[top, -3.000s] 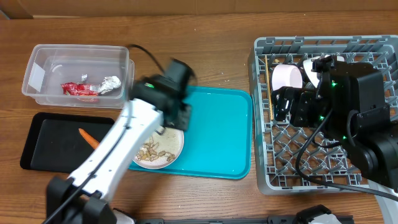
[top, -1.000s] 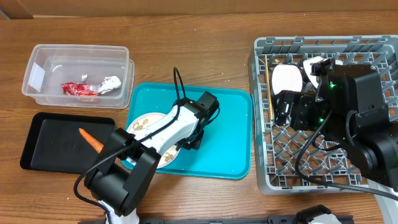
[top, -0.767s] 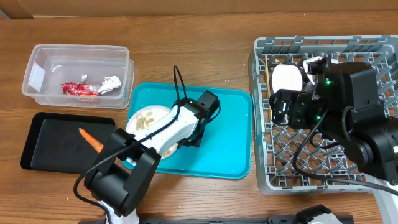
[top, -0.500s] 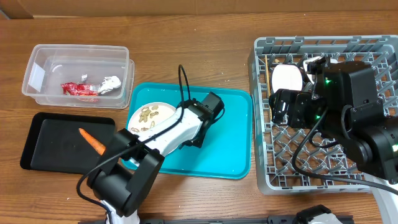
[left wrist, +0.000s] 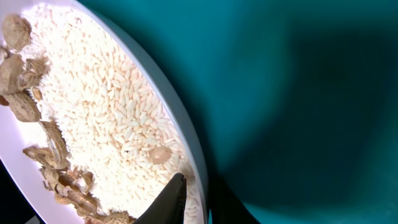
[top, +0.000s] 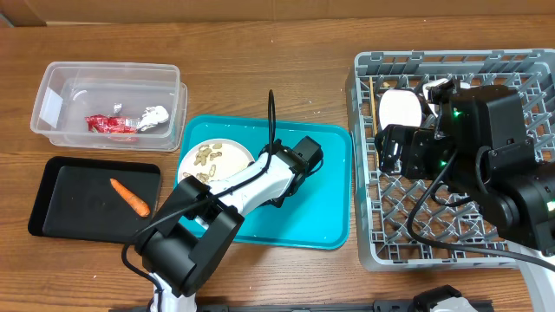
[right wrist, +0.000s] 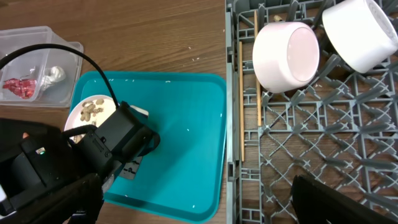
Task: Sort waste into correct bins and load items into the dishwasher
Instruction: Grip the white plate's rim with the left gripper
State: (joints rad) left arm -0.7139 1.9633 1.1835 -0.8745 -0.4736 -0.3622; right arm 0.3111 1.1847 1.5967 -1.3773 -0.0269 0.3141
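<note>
The left arm (top: 247, 182) starts from its base at the near edge of the table (top: 286, 69). It reaches low and to the far right over the teal tray (top: 325, 212), and its wrist turns back toward the plate (top: 232, 154). From above, its fingers are hidden under the arm itself. In the wrist view the left gripper (left wrist: 196, 198) has its jaws drawn close together across the plate's rim. One finger (left wrist: 173, 196) is on the inner side, so the gripper pinches the plate. This view cuts the plate off at the left and the bottom.

The plate lies flat on the left part of the teal tray. It carries the peanut scraps (top: 208, 156) and small white grains like rice, which only the wrist view shows.

To the left, the carrot (top: 130, 197) lies in the black tray (top: 61, 212), with its long axis slanting from far-left to near-right. Behind it, the clear tub (top: 52, 82) holds the red wrapper (top: 111, 124) and the foil ball (top: 156, 114) side by side.

On the right, the right arm (top: 494, 147) hangs over the rack (top: 368, 251) and covers much of its middle. The right gripper (top: 395, 149) has its jaws spread wide above the grid floor and holds nothing.

In the far part of the rack, the pink bowl (right wrist: 286, 56) lies on its side with its base turned toward the right wrist camera. The white bowl (right wrist: 357, 31) is just beside it and is partly hidden from above. The chopsticks (right wrist: 242, 99) lie along the rack's left wall, with their long axis running near to far.
</note>
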